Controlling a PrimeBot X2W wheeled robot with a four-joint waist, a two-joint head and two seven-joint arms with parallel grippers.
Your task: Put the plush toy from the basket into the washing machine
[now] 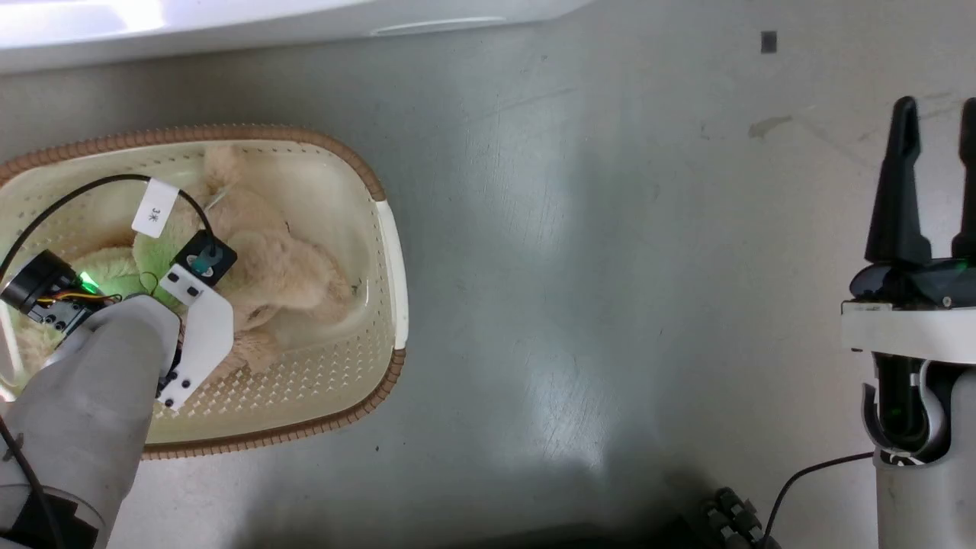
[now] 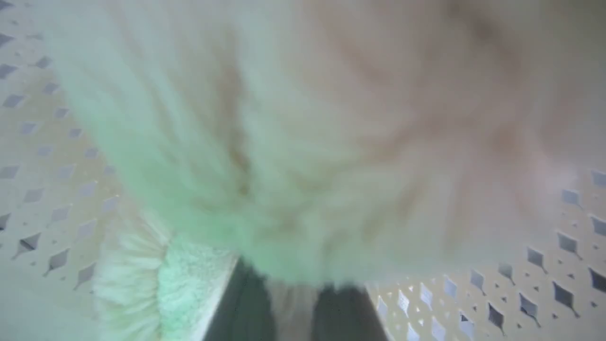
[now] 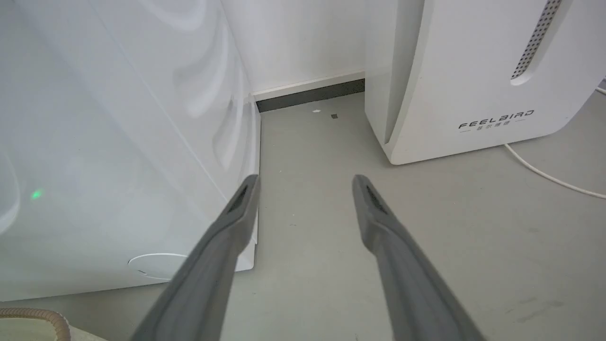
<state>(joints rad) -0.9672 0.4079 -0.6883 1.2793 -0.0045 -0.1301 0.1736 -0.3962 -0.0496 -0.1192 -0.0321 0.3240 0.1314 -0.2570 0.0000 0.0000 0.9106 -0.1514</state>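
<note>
Head view has the pale left arm reaching down inside the cream perforated plastic oval basket with the brown woven-look rim. The fluffy beige-cream plush toy is lying on the bottom of that basket, sprawled across most of it. In the left wrist view the left tool is buried in fur. Its two dark fingers sit close together with a tuft bunched between them, so I'd say it's pinched onto the toy, though the tips are hidden. The right tool is well off to the basket's right over the bare grey floor, spread wide with nothing in it.

So this looks like the grab-and-lift bit. My worry is that it only has fluff and not the body, and fur slips, so I'd want a deep bite before pulling. Lift straight up until the floppy limbs clear the basket's rim, or they'll hook on it and tip the whole thing. The big white front-loading washing machine is just beyond the basket's far side, so the carry is short. Can't see the door from here, so I can't tell if it's open.
</note>
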